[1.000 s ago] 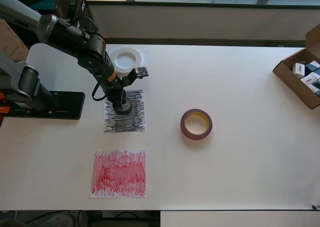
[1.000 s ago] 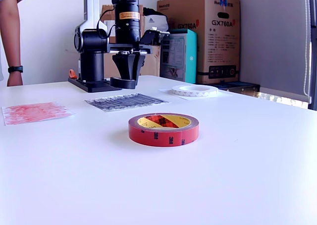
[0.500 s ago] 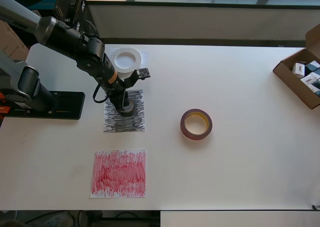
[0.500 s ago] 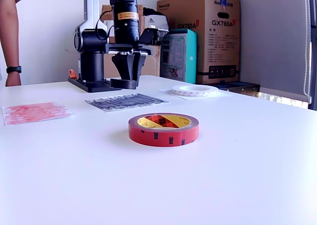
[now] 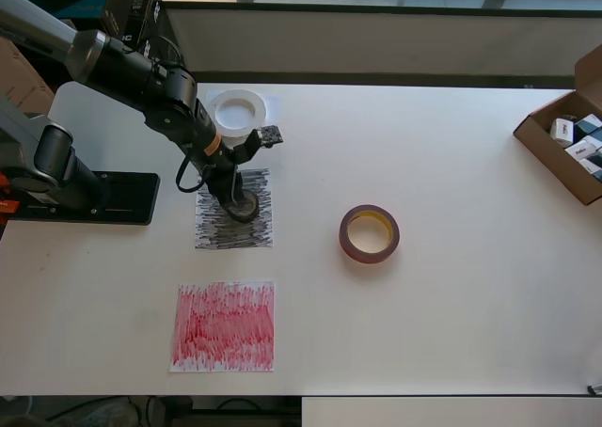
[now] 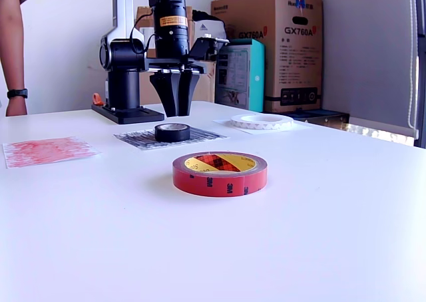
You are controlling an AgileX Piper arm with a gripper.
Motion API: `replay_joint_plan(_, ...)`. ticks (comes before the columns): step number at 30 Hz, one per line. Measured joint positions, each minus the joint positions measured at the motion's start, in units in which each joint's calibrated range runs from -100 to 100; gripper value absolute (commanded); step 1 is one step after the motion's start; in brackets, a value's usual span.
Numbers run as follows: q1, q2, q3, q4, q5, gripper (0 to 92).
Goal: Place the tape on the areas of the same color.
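The small black roll (image 5: 243, 207) (image 6: 172, 132) rests flat on the scribbled black sheet (image 5: 233, 229) (image 6: 196, 134). My gripper (image 5: 232, 193) (image 6: 176, 113) hangs straight above the roll, open and empty, its fingertips a little clear of it. The white ring (image 5: 235, 110) (image 6: 261, 121) lies on the plain white sheet (image 5: 271, 102) (image 6: 225, 122) behind. The red-brown roll (image 5: 369, 233) (image 6: 219, 172) with a yellowish core lies on bare table, to the overhead view's right of the black sheet. The scribbled red sheet (image 5: 224, 325) (image 6: 43, 150) has nothing on it.
An open cardboard box (image 5: 564, 150) of small items sits at the overhead view's right table edge. The arm's black base (image 5: 89, 197) (image 6: 126, 82) stands at the left edge. Stacked cartons (image 6: 269, 42) and a person's arm (image 6: 13, 49) are beyond the table.
The gripper has let go of the black roll onto the black sheet and stayed a little above it; the roll now lies free below the fingers.
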Motion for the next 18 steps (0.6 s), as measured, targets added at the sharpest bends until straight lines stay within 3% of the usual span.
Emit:
replay_joint_plan(9, -0.15, -1.11, -2.94, 0.54, 1.51, 33.6)
replay_joint_plan(18, -3.24, 3.10, -16.97, 1.68, 11.01, 33.4)
